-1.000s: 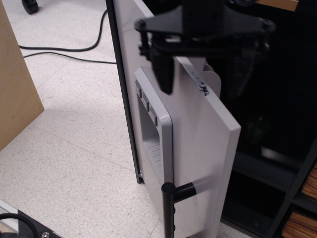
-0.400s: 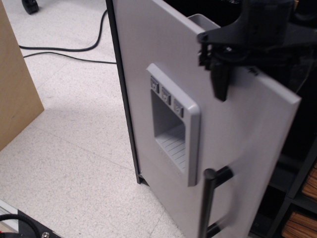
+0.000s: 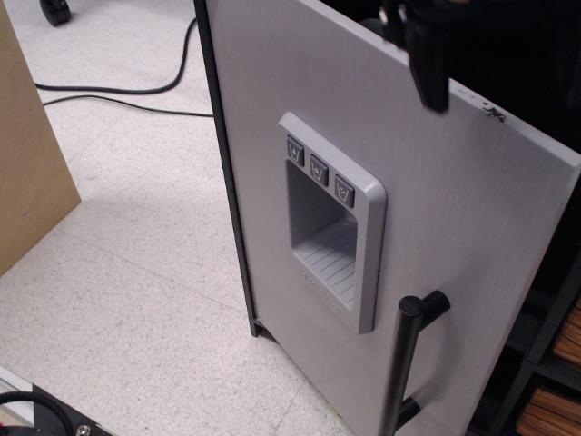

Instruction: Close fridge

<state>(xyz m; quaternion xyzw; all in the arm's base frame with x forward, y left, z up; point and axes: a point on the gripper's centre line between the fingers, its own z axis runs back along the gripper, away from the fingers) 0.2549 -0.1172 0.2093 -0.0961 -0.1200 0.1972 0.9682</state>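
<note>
The fridge's light-grey door [image 3: 454, 227] fills the middle and right of the view and stands partly open, hinged on the black frame [image 3: 227, 182] at its left. The raised grey dispenser panel [image 3: 331, 222] with three dark buttons faces me. The black bar handle [image 3: 404, 363] is at the lower right. My gripper [image 3: 452, 91] is at the door's top edge, upper right. One black finger [image 3: 428, 64] hangs in front of the door face. The other finger is hidden behind the door, so the jaws stand apart astride the edge.
A black shelving unit [image 3: 554, 345] stands behind the door at right, with wooden items [image 3: 549, 413] low in it. A black cable [image 3: 118, 91] lies on the speckled floor. A brown board [image 3: 27, 163] stands at left. A black device [image 3: 36, 413] sits at bottom left.
The door has swung round on its hinge, so its face now shows far more broadly. My gripper has moved right and up with the door's top edge, mostly out of the frame.
</note>
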